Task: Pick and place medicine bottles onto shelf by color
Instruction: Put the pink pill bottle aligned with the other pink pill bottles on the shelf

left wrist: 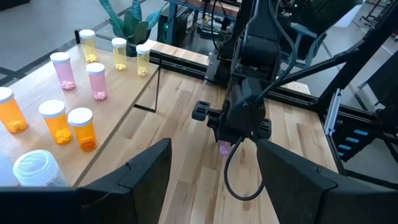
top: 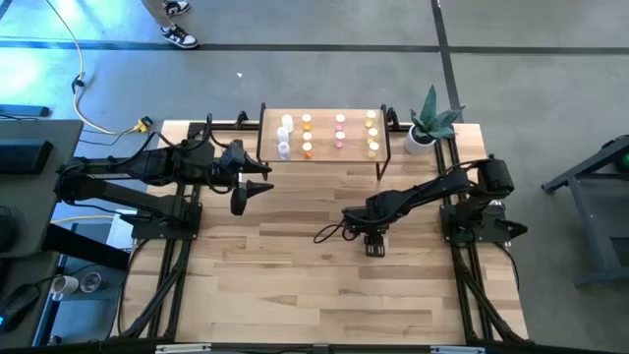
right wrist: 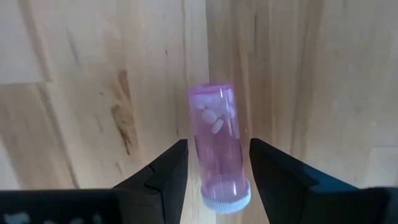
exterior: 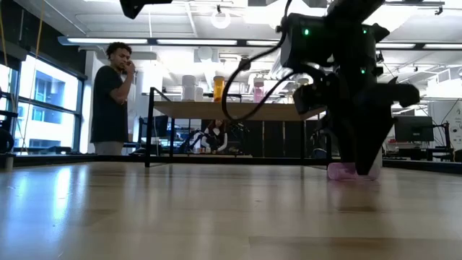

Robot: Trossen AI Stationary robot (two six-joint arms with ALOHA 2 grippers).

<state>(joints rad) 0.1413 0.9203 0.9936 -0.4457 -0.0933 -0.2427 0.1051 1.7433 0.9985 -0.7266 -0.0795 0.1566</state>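
One pink bottle (right wrist: pixel 217 146) lies on its side on the wooden table (top: pixel 295 285), white cap toward the wrist camera and pills visible through its wall, between the two dark fingers of the right gripper (top: pixel 374 246). The right wrist view shows those fingers standing close along either side of the bottle, and a thin strip of table shows between each finger and the bottle, so the jaws are apart and not clamped. In the low view the right gripper (exterior: pixel 355 167) reaches down to the tabletop with the pink bottle (exterior: pixel 341 172) at its tip. Toward the far edge of the table stands the shelf (top: pixel 324 160), its light top board carrying the other medicine bottles upright in rows: clear and white at one end, then orange, pink and yellow. The left gripper (top: pixel 243 193) hangs above the table just beside the shelf's white-bottle end, jaws spread and holding nothing. A potted plant (top: pixel 428 124) sits at the far right corner of the table. Beyond the table, a person (exterior: pixel 112 99) in a dark shirt stands in the room with a hand raised to the head.
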